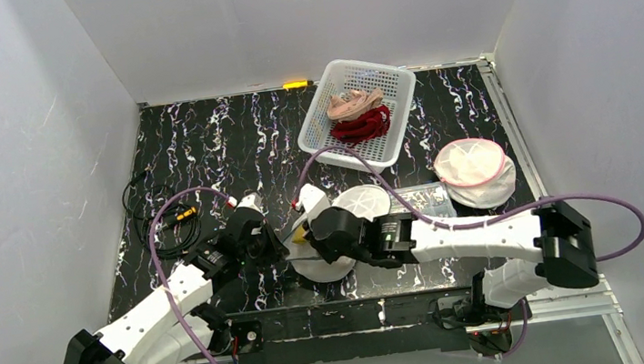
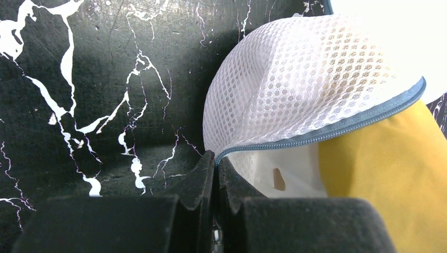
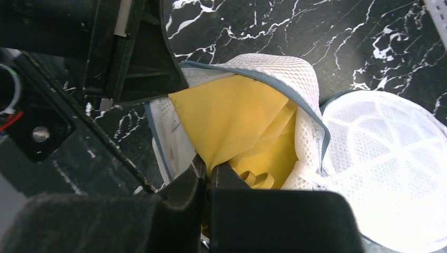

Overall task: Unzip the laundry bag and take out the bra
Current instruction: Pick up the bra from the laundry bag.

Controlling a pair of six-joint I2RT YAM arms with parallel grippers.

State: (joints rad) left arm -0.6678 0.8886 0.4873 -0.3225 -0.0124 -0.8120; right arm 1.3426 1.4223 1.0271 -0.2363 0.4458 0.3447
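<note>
The white mesh laundry bag (image 2: 305,79) lies between my two grippers near the table's front (image 1: 323,264). Its grey-blue zipper (image 2: 327,129) gapes apart, and the yellow bra (image 3: 232,116) shows through the mouth (image 2: 385,179). My left gripper (image 2: 216,158) is shut on the bag's zipper edge at its left end and holds the mesh up. My right gripper (image 3: 209,168) is shut on a fold of the yellow bra inside the opening. In the top view the left gripper (image 1: 272,243) and the right gripper (image 1: 310,234) nearly meet over the bag.
The open bag's round white mesh lid (image 3: 385,168) lies folded back right beside it. A pink-trimmed mesh bag (image 1: 474,169) sits to the right. A white basket (image 1: 398,82) with pink and red garments stands at the back. Black cables (image 1: 158,223) lie at the left.
</note>
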